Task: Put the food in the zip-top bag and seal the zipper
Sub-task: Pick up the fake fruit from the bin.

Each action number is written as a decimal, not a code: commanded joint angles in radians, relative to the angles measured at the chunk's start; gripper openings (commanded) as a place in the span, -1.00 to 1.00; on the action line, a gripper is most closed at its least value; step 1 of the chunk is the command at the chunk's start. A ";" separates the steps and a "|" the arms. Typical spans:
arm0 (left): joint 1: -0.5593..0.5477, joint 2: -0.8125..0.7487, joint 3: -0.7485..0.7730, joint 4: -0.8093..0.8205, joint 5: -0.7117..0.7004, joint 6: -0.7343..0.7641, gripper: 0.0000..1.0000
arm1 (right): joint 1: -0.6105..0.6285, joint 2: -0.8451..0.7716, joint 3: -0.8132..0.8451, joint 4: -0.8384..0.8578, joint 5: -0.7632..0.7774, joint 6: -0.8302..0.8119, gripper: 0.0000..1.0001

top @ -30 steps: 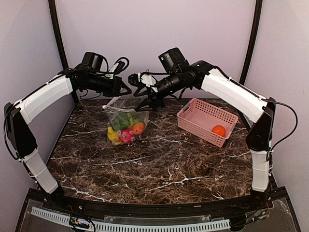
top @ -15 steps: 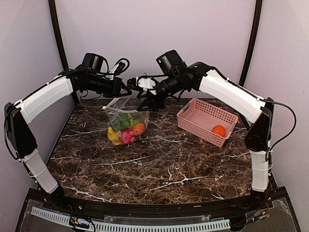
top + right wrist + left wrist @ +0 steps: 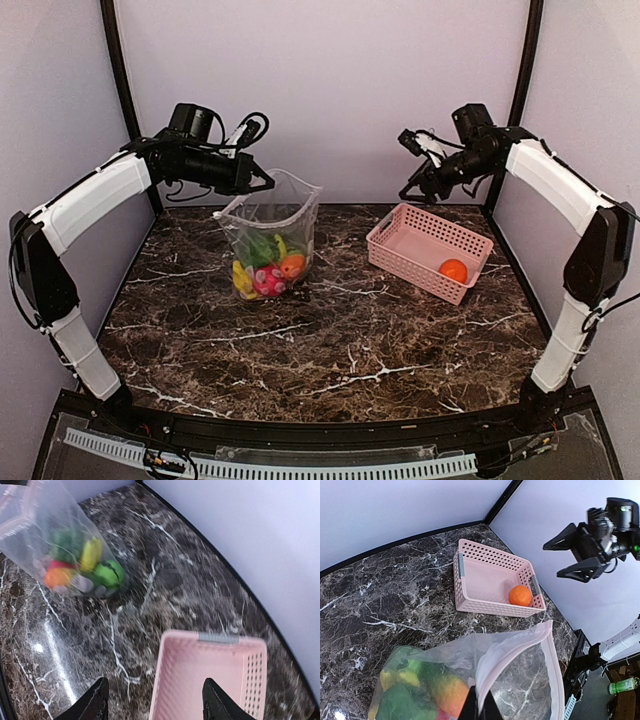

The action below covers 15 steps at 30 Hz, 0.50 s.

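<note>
Dark marbled surface under pale lilac walls. At the left tool: clamped fully closed on the pinkish top edge of the zip-top bag, held up so as to keep it upright, bottom seemingly resting on the surface. At the right tool: spread partly open, nothing gripped, poised high over the far side of the pink basket. A second earlier, crowded right against the bag's mouth beside the left tool; since then swung well away to the right, with the mouth left gaping wide. Judged as a drop just finished and a return trip for the next piece. Most of the food heaped in the bag's lower half: yellow, green, red-pink and orange pieces. One orange left in the basket's right-hand corner, below the right tool and nearer the arm bases, well apart from the bag. Zipper unpressed, curving round the open mouth; sealing premature with that last piece outstanding.
</note>
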<state>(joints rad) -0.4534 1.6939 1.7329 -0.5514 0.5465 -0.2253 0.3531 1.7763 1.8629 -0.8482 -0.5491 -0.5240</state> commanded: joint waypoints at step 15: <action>-0.008 -0.011 -0.044 0.048 0.033 -0.025 -0.98 | -0.240 0.096 -0.235 -0.264 0.220 0.112 0.44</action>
<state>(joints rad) -0.4557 1.6978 1.7073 -0.5140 0.5659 -0.2504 0.1188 1.8397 1.6283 -1.0641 -0.3656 -0.4484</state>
